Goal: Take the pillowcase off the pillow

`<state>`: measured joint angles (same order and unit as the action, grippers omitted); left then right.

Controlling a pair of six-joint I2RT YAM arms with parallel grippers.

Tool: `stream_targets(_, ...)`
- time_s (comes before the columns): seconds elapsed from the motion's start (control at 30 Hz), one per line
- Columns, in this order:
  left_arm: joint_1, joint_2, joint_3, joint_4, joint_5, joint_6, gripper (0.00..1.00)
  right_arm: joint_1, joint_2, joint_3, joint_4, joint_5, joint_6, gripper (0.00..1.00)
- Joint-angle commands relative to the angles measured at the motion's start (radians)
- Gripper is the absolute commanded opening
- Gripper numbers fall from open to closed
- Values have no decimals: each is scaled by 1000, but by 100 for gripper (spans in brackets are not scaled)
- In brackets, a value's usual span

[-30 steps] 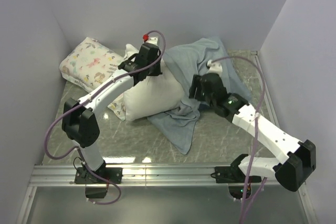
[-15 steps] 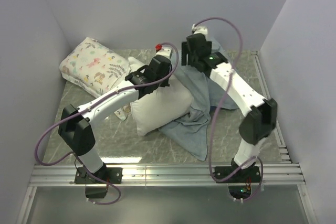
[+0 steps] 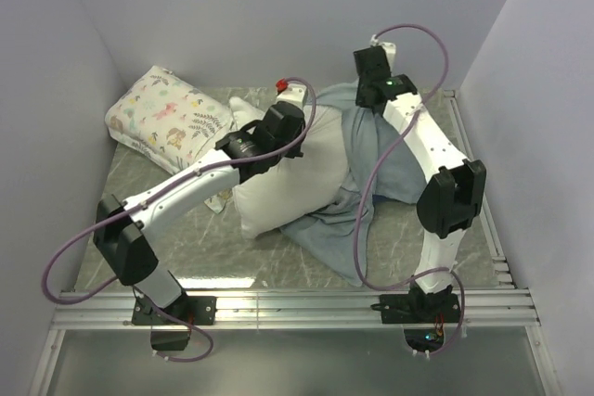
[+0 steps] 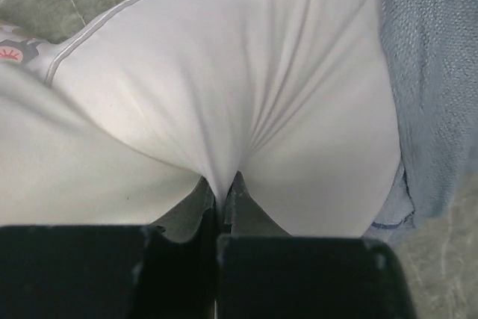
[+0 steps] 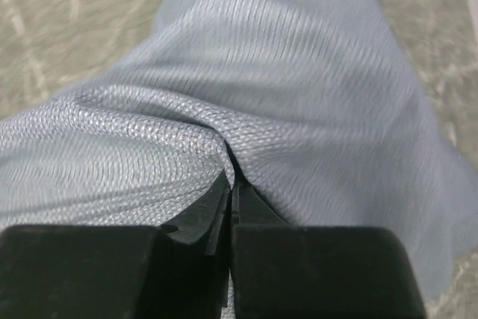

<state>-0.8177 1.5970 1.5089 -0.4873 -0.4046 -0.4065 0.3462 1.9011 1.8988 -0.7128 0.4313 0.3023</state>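
The plain white pillow (image 3: 288, 183) lies mid-table, its near end bare and its far right part still under the blue-grey pillowcase (image 3: 376, 150). My left gripper (image 3: 283, 141) is shut on a pinched fold of the pillow (image 4: 224, 95); in the left wrist view the closed jaws (image 4: 224, 188) hold white cloth, with the pillowcase (image 4: 429, 72) along the right edge. My right gripper (image 3: 365, 107) stands at the far end, shut on a ridge of the pillowcase (image 5: 261, 72), and the woven cloth runs into its closed jaws (image 5: 231, 177).
A floral-print pillow (image 3: 162, 118) lies at the far left against the wall. A scrap of floral cover (image 3: 215, 197) pokes out under the white pillow. Loose pillowcase cloth (image 3: 334, 238) trails toward the near rail (image 3: 297, 308). Walls close in on three sides.
My right arm swung from the near right up to the far end of the pillowcase and shut on it. My left arm, still gripping, shifted the pillow slightly right.
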Motion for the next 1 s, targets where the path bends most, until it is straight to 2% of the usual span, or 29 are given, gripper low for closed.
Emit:
stream_targets(0.0,-1,-147,30,-82,-60,3,0,-137,-40,40,-48,115,40,0)
stream_targets(0.23,49,-278,-2,-131,-171,-23,0,-308,-54,75,-36,8,121,0)
stream_targets(0.37,210,-313,-24,-108,-83,-51,0,-311,-62,103,-31,-69,133,0)
stream_targets(0.47,236,-246,10,-86,-60,-51,0,-268,-76,103,-14,-162,124,0)
stream_targets(0.53,236,-194,77,-91,-63,-49,0,-230,-94,105,-8,-190,98,18)
stream_targets(0.57,238,-149,98,-89,-63,-48,0,-190,-102,105,-11,-186,87,40)
stream_targets(0.67,236,-91,165,-102,-72,-46,0,-127,-178,42,-22,-143,57,65)
stream_targets(0.73,238,-77,189,-109,-77,-45,0,-67,-291,-38,2,-120,50,70)
stream_targets(0.97,238,-68,211,-112,-77,-45,0,181,-697,-680,191,-101,145,76)
